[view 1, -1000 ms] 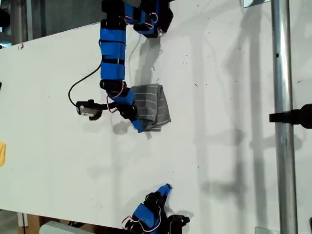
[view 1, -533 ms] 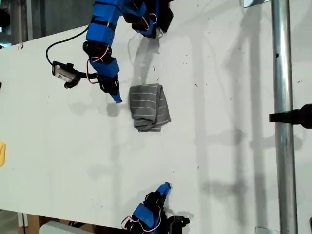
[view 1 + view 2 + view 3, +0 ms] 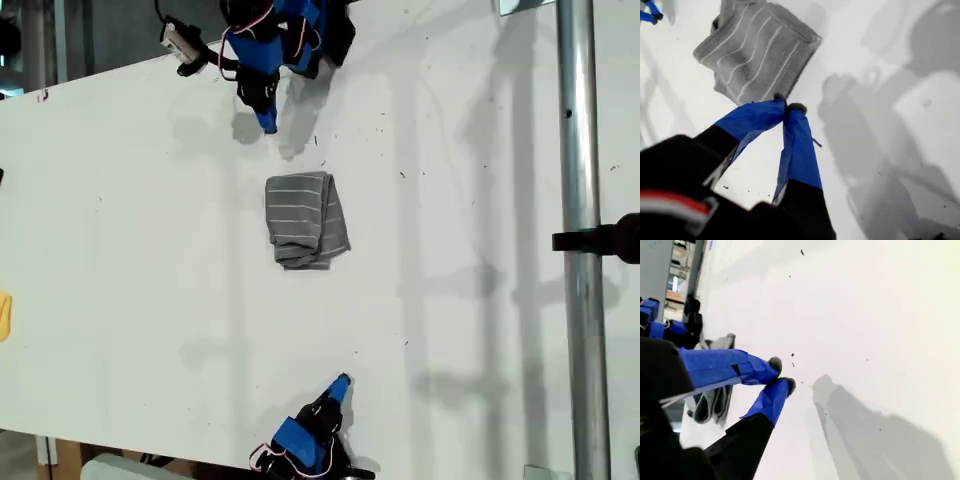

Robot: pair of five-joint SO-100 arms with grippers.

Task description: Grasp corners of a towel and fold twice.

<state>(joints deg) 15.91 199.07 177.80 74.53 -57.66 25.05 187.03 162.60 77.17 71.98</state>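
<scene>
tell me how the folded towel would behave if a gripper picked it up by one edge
The towel would probably go floppy: it is thin cloth, and its layered edges already sag unevenly in the first wrist view. The fold would likely fall open, since nothing holds the layers together. It looks light, and would likely slide on the smooth white table rather than roll or tip if pushed.

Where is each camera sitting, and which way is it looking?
Exterior view: high above, looking down on the table, the towel and both arms.
First wrist view: on my first pincer, looking along its blue fingers at the towel; my second pincer shows far off.
Second wrist view: on my second pincer, looking along its blue fingers across the table at the towel.
Shared: all three views show the towel.
</scene>
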